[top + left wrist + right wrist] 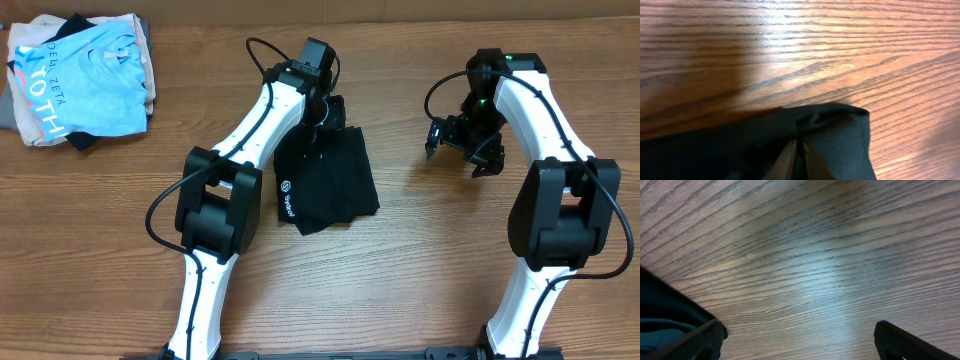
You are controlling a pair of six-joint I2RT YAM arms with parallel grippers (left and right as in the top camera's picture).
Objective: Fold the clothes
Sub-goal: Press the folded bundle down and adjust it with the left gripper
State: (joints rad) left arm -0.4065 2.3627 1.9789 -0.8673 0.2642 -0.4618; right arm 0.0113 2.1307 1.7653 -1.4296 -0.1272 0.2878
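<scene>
At the shirt's far edge: the left gripper (797, 150) has its fingers pressed together on a pinch of black cloth.
Off to the right: the right gripper (460, 145) hangs over bare wood with its fingers spread wide, holding nothing.
Black T-shirt (330, 185): partly folded into a rough, lopsided packet near the middle of the table (420, 270), with its white logo (287, 200) showing on the left side.
Far left corner: a light blue shirt (85, 85) lies on a small pile, well apart.
Risk, thin pinch: I'd guess the hold takes only a little cloth, so a quick pull could slip it free.
Risk, one-handed fold: with one edge carried alone, the layers may drag and bunch, leaving the fold crooked.
</scene>
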